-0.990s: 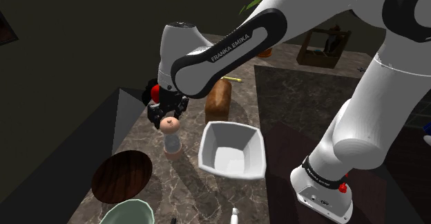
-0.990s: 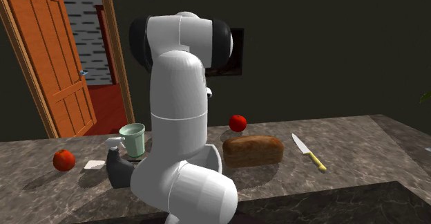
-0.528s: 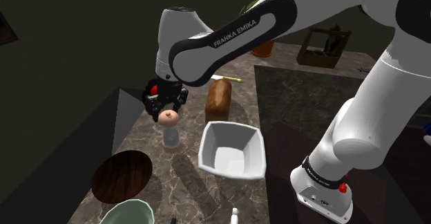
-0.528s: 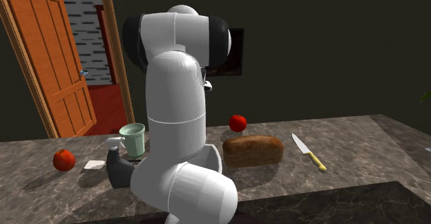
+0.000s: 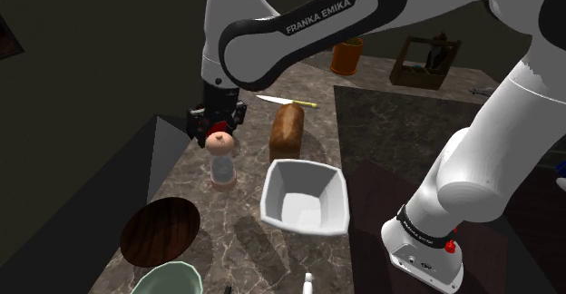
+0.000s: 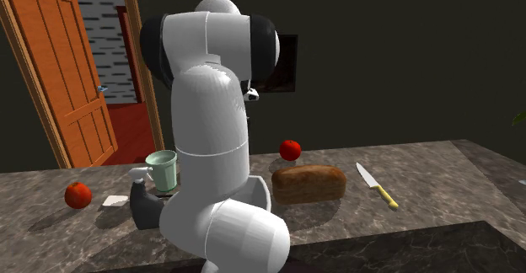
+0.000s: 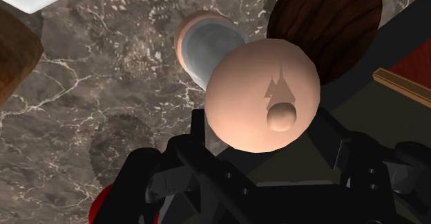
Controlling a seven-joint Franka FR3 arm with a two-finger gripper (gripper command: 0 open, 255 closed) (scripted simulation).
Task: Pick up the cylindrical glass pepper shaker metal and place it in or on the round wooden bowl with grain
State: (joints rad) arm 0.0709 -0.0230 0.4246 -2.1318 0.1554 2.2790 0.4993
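Observation:
My black gripper (image 5: 216,131) is shut on the rounded pinkish cap of the pepper shaker (image 5: 219,162), which hangs upright from it just above the marble counter. In the wrist view the cap (image 7: 266,95) sits clasped between the fingers (image 7: 198,129), with the clear body and pinkish base (image 7: 204,46) below it. The round dark wooden bowl (image 5: 161,231) rests on the counter nearer the shoulder view's lower left, a short way from the shaker. That bowl (image 7: 324,19) also appears past the cap in the wrist view.
A white square bowl (image 5: 306,197) stands to the shaker's right in the shoulder view, with a bread loaf (image 5: 287,129) and a knife (image 5: 286,101) behind. A green mug (image 5: 168,281) sits at the bottom edge. The counter drops off at the left edge (image 5: 163,147).
The gripper has risen with the shaker in its grasp, lifting it off the counter and carrying it slightly up the shoulder view. The arm's elbow has lifted too.

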